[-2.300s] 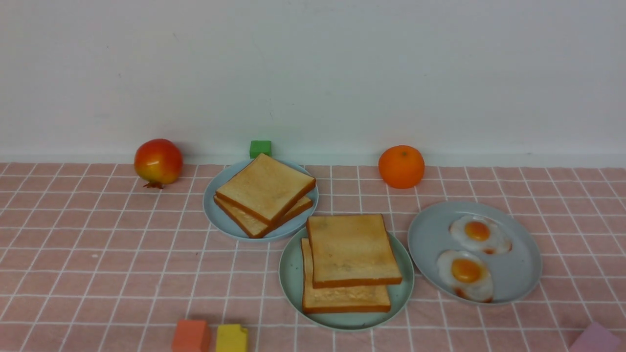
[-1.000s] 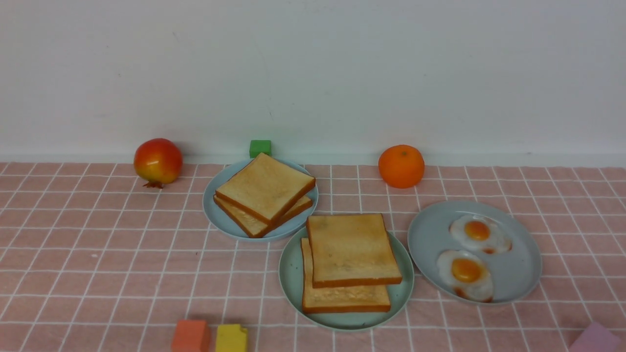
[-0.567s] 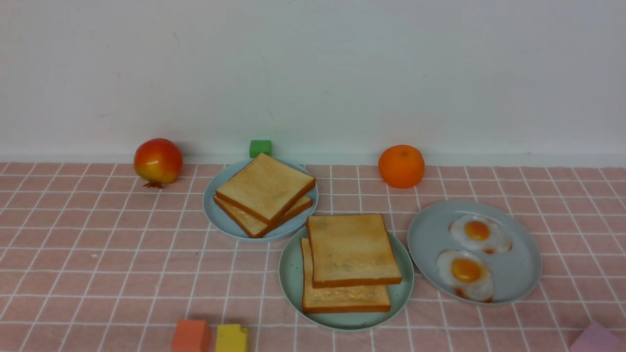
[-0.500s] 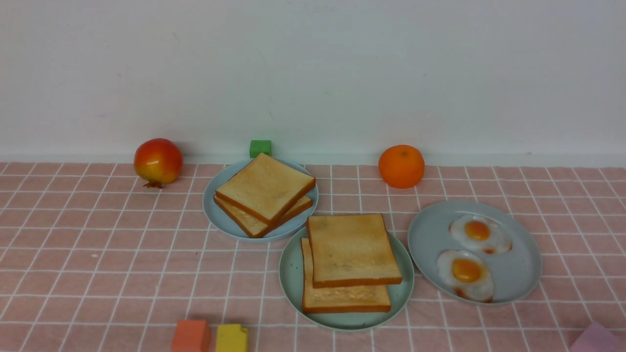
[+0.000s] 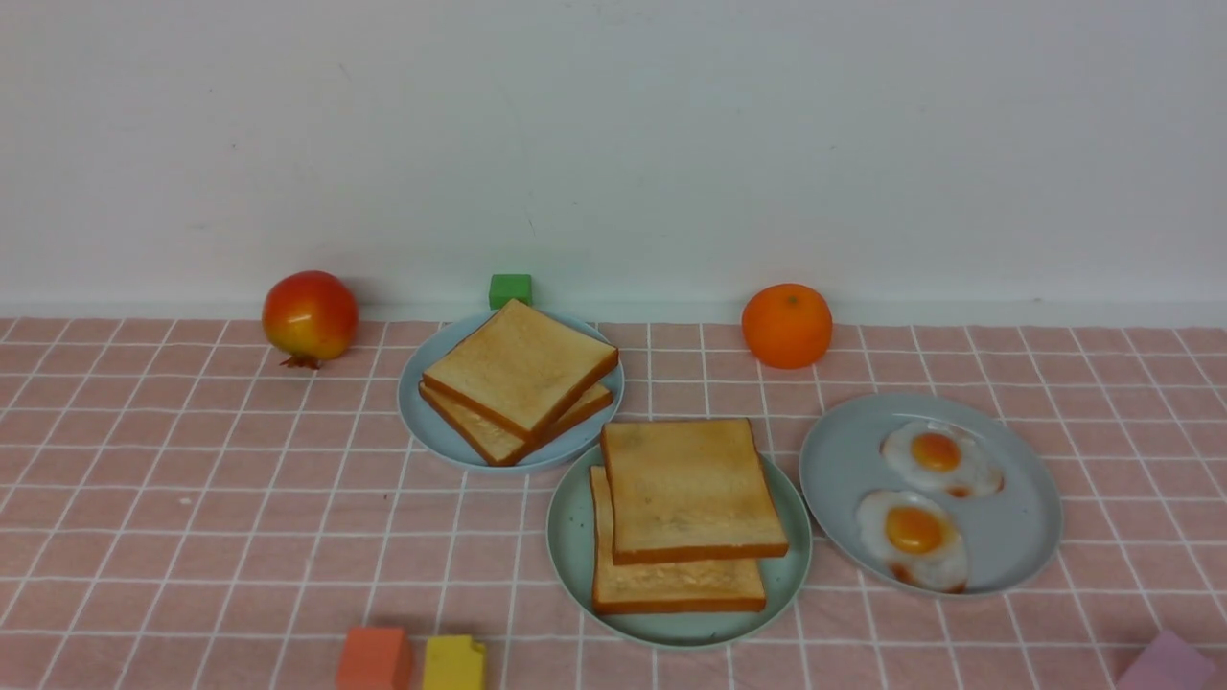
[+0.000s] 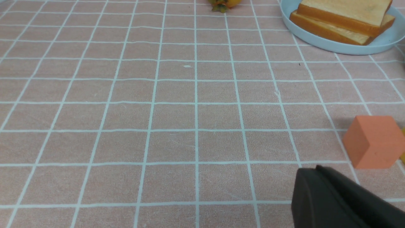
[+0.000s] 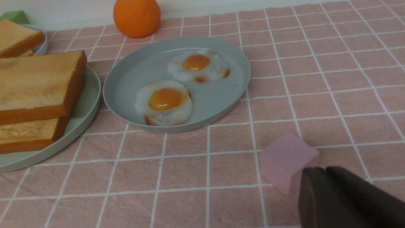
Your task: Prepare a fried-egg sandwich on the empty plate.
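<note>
Two golden-brown toast slices (image 5: 688, 489) lie stacked, slightly offset, on the round mint-green plate (image 5: 567, 537) at the centre front; whatever lies between them is hidden. The right wrist view shows the same stack (image 7: 34, 82) and plate (image 7: 86, 115). Neither arm appears in the front view. In the left wrist view my left gripper (image 6: 316, 168) hangs shut and empty over bare cloth, near an orange block (image 6: 373, 142). In its own wrist view my right gripper (image 7: 326, 168) has its fingers pressed together, empty, just in front of a pink block (image 7: 286, 158).
A blue-grey plate (image 5: 1016, 546) on the right holds two loose fried eggs (image 5: 914, 532). Another blue-grey plate (image 5: 422, 422) behind holds plain toast (image 5: 522, 369). A pomegranate (image 5: 310, 316), green block (image 5: 510, 290) and orange (image 5: 786, 326) line the back. Orange (image 5: 374, 657), yellow (image 5: 453, 661) and pink (image 5: 1165, 663) blocks sit along the front edge.
</note>
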